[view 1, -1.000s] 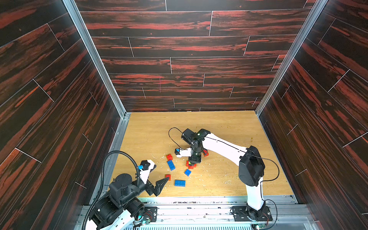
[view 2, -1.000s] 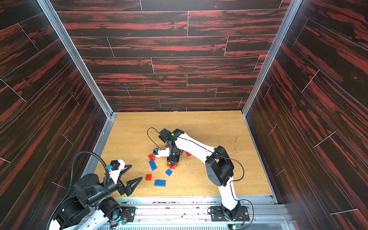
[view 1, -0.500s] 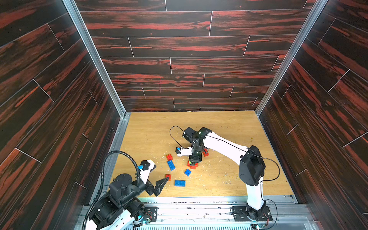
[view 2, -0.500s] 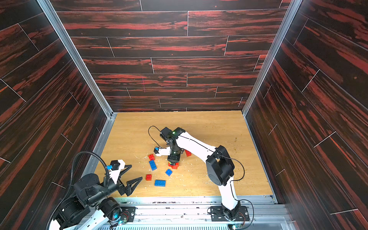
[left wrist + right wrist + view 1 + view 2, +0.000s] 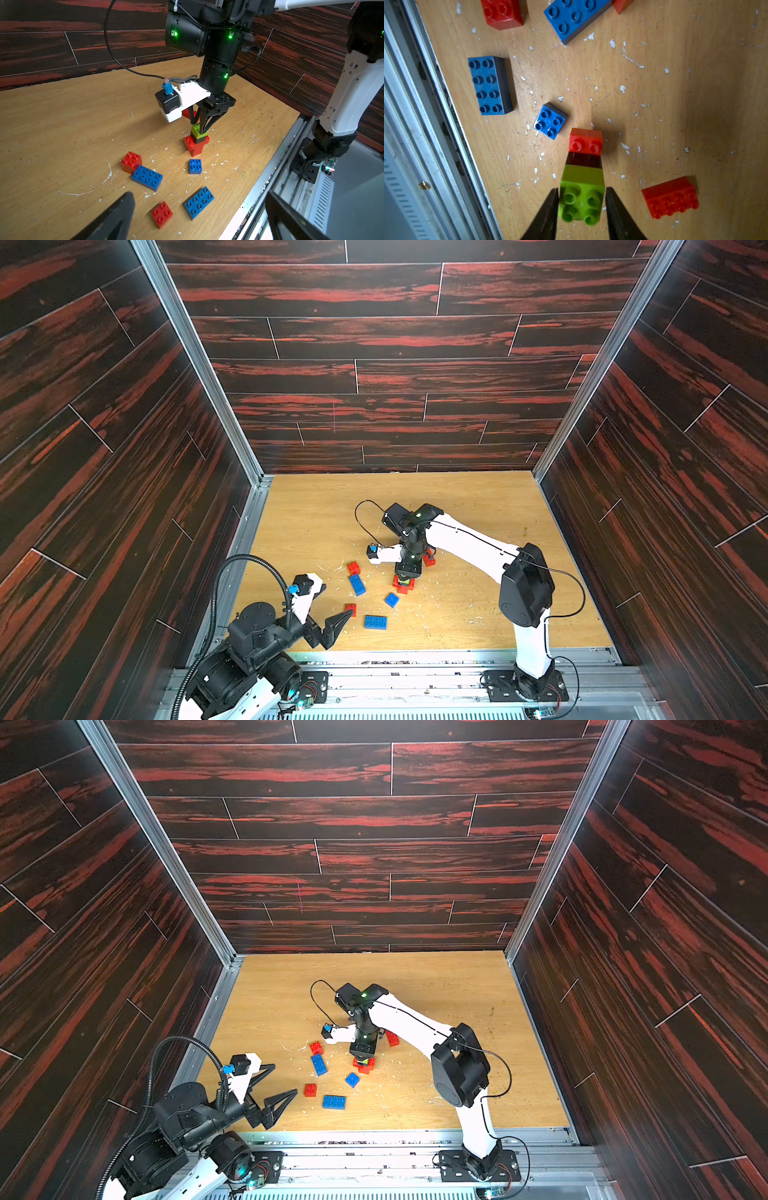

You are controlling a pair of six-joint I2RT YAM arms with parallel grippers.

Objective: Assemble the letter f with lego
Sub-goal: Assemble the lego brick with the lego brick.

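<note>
A small lego stack stands mid-table: a lime green brick on a black one on red bricks. My right gripper points straight down over it. Its jaws flank the green brick, a little open, with a thin gap showing on each side. In both top views the stack sits under that gripper. My left gripper hovers wide open near the front left, holding nothing. Below it lie a red square brick and a blue oblong brick.
Loose lego lies around: a red square touching a blue oblong, a blue square, and a red oblong beyond the stack. A metal rail borders the front edge. Dark walls enclose the other three sides.
The right gripper's jaws have parted slightly from the lime green brick, which stays on the stack. The left arm has not moved.
</note>
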